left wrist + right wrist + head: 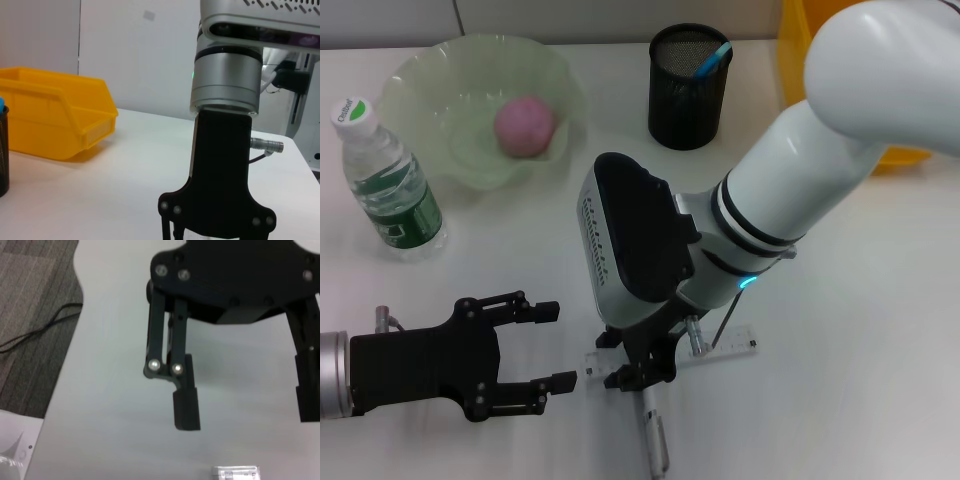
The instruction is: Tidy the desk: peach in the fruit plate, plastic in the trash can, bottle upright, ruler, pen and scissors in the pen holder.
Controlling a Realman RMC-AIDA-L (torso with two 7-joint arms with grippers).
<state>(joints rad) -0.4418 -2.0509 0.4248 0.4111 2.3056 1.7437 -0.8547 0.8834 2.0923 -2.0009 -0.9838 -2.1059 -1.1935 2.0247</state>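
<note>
The bottle [386,180] stands upright at nine o'clock on the desk [860,330]; the left gripper [552,345] hovers at seven o'clock, jaws spread; the peach [525,126] sits in the plate [430,90] at eleven; the right gripper [635,375] is down over the clear ruler [735,345] at six, its jaws hidden; the pen holder [688,90] stands at twelve.

No writing here is clear enough to read.
</note>
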